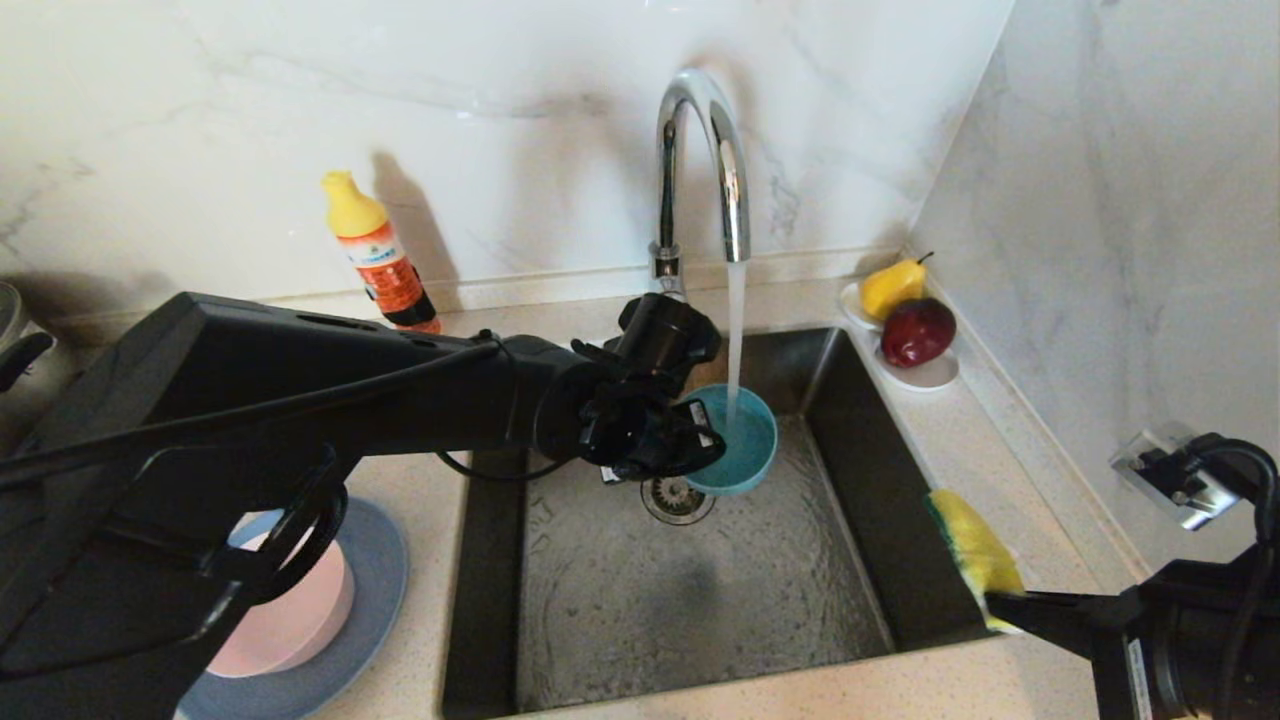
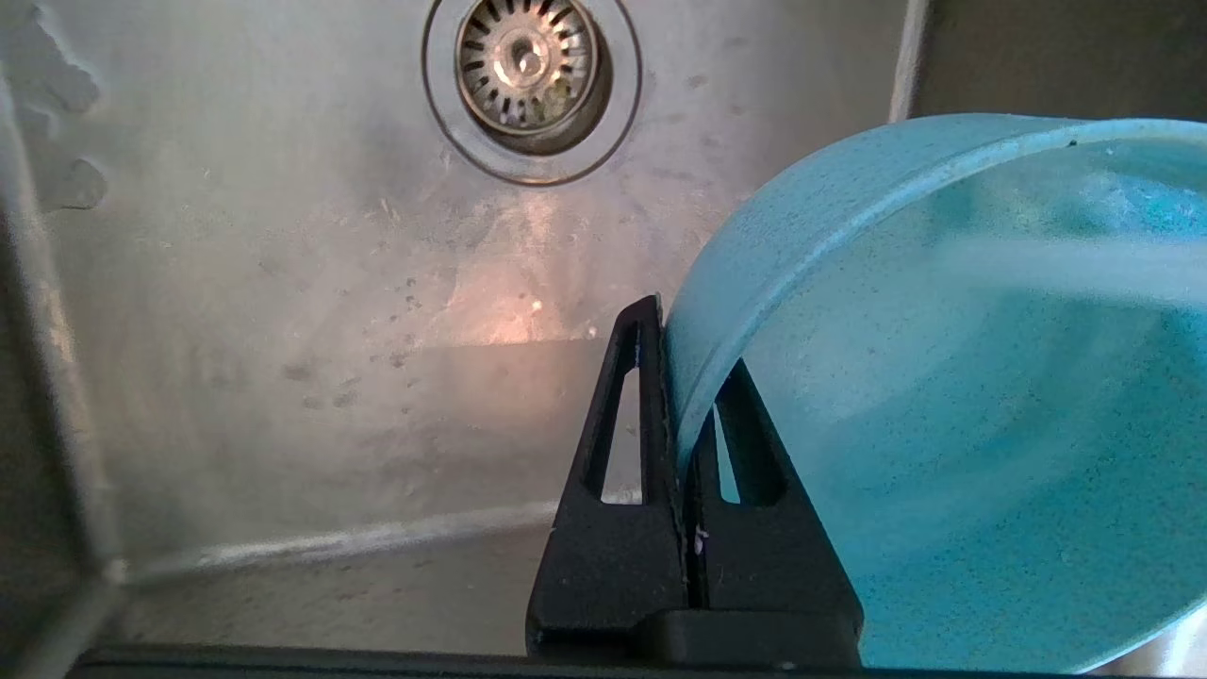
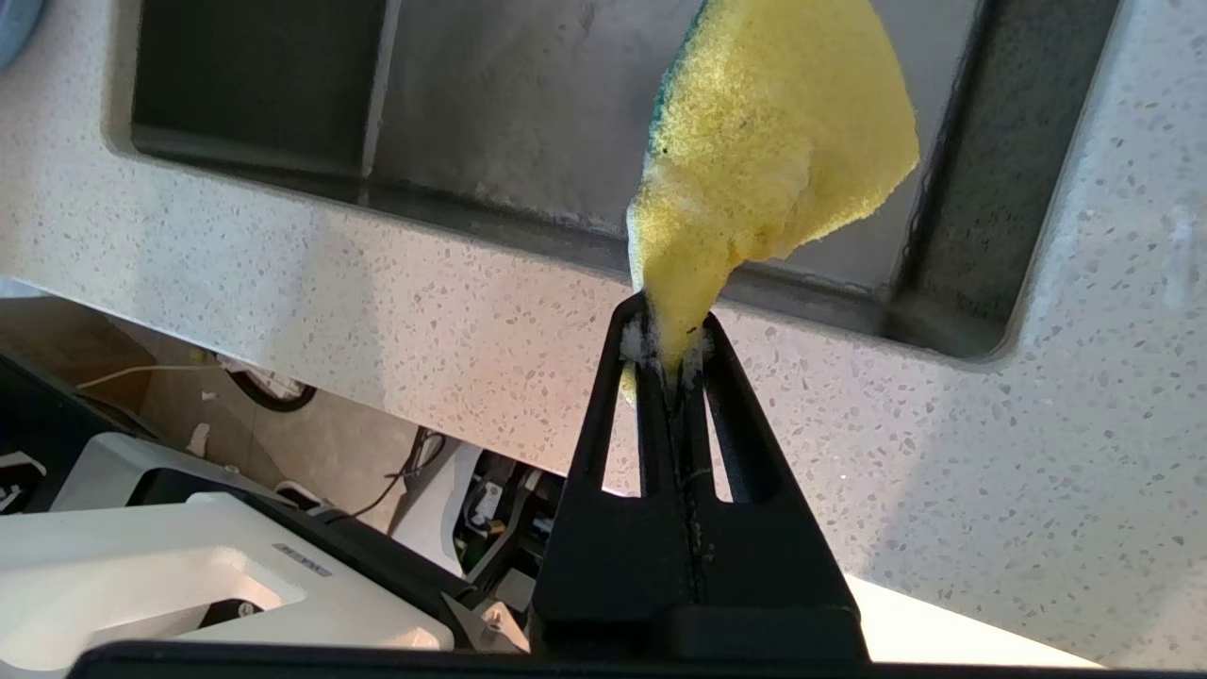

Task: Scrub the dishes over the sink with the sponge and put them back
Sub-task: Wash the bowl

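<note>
My left gripper (image 1: 700, 435) is shut on the rim of the small teal bowl (image 1: 735, 440), holding it tilted over the sink (image 1: 700, 590) under the running tap stream. In the left wrist view one finger lies outside the teal bowl (image 2: 943, 396) and one inside, my left gripper (image 2: 684, 377) clamped on its edge. My right gripper (image 1: 995, 600) is shut on the yellow sponge (image 1: 972, 550) at the sink's front right corner; the right wrist view shows the sponge (image 3: 773, 141) pinched in my right gripper (image 3: 668, 325). The pink bowl (image 1: 290, 620) sits on the grey-blue plate (image 1: 370, 600) on the left counter.
The chrome faucet (image 1: 715, 150) runs water into the basin above the drain strainer (image 1: 675, 495). An orange bottle with a yellow cap (image 1: 375, 250) stands at the back wall. A white dish with a pear and an apple (image 1: 915, 335) sits at the sink's back right.
</note>
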Robot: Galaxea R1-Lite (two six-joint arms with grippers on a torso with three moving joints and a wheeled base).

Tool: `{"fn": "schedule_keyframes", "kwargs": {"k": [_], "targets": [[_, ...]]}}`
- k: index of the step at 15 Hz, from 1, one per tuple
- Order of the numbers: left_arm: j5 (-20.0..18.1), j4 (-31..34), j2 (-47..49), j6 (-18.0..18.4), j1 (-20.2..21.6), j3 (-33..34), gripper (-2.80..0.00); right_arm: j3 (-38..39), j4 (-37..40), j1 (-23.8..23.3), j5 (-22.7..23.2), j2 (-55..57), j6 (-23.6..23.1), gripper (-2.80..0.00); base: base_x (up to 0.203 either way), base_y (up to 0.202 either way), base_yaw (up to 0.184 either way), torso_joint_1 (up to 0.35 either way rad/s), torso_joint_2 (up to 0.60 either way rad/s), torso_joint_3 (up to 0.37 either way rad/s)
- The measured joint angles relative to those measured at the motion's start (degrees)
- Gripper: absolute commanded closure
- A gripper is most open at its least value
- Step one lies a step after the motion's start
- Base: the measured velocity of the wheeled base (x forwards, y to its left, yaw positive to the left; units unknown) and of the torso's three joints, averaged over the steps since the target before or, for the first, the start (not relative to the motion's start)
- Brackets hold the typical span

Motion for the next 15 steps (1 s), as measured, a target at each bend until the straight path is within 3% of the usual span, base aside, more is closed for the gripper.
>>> {"fn": "schedule_keyframes", "kwargs": {"k": [13,15], "targets": [[0.1,2.48,-0.5,-1.72,-0.06,0.33,0.0,0.0,0.0,0.0,0.22,-0.05,0.02,0.0,0.0,0.0,0.0,0.0,0.0,0.0],[1.91,3.62,-1.64,-1.95,0.37,1.2,0.0,0.11,-0.21,0.0,0.33,0.04,0.02,0.0,0.0,0.0,0.0,0.0,0.0,0.0]]}}
